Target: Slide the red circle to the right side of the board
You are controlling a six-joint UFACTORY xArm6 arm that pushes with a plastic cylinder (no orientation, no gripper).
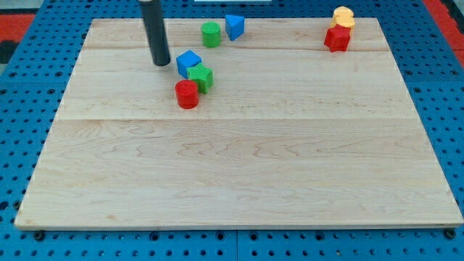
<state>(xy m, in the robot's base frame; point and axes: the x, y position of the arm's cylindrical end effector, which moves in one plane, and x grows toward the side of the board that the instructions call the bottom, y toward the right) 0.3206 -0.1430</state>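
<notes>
My tip (160, 62) sits left of the round red circle (186, 94)

My tip (161, 62) rests on the board (239, 174) near its top-left part. Just to its right — close, but apart — sits the blue cube (188, 62), touching the green star (201, 77) below-right of it. The red circle (187, 94) lies below and to the right of my tip, touching the green star's lower left. Up and to the right stand a green cylinder (211, 34) and a blue wedge (234, 27), side by side. Far to the right — at the board's top-right corner — the yellow block (344, 17) sits just above the red star (336, 38).
</notes>
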